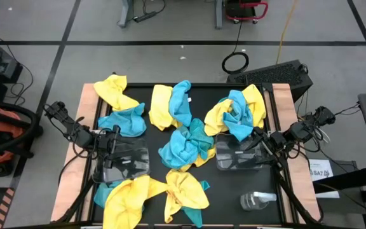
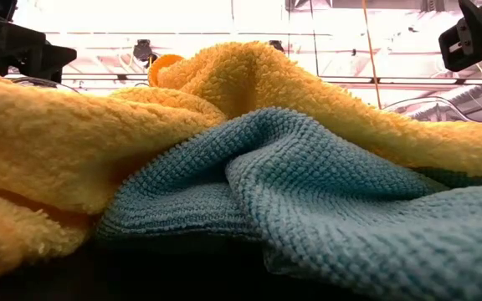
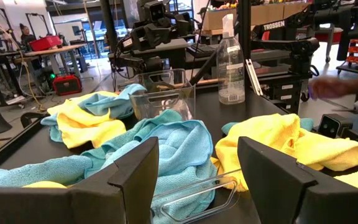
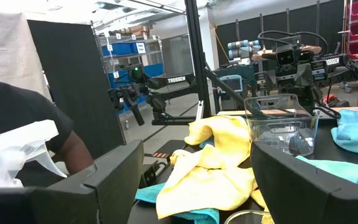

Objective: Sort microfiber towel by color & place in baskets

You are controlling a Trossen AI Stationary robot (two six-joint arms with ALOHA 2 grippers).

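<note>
Towels [image 1: 183, 127] lie scattered over the black table [image 1: 84, 137], yellow & turquoise mixed, approx a dozen, none in a bin. Yellow one [image 1: 114, 91] at far left corner, turquoise one [image 1: 123, 121] just beside it. Mid-table: yellow/turquoise pair at far edge, turquoise heap [image 1: 184, 147] nearer centre. Far right: mixed clump [image 1: 237, 112] of both colours. Near edge: two yellow towels [image 1: 157, 194] w/ turquoise peeking from under.

Left bin [image 1: 122, 163] sits on table's left side, w/ left gripper [image 1: 111, 141] over its far rim, jaws spread, nothing between them. Left wrist view: bin rim [image 3: 194, 193] right under the fingers [image 3: 135, 180], turquoise towel just past it.

Right bin [image 1: 239, 154] on right side, touching the mixed clump. Right gripper [image 1: 259, 141] hangs at its right edge, jaws spread wide, holding nothing.

Clear spray bottle [image 1: 257, 200] stands upright near right front corner, apart from the bins.

Low view mostly blocked by a yellow towel [image 2: 74, 142] draped over a turquoise one [image 2: 325, 201]. Person's arm [image 4: 73, 149] shows beyond the table in right wrist view.
</note>
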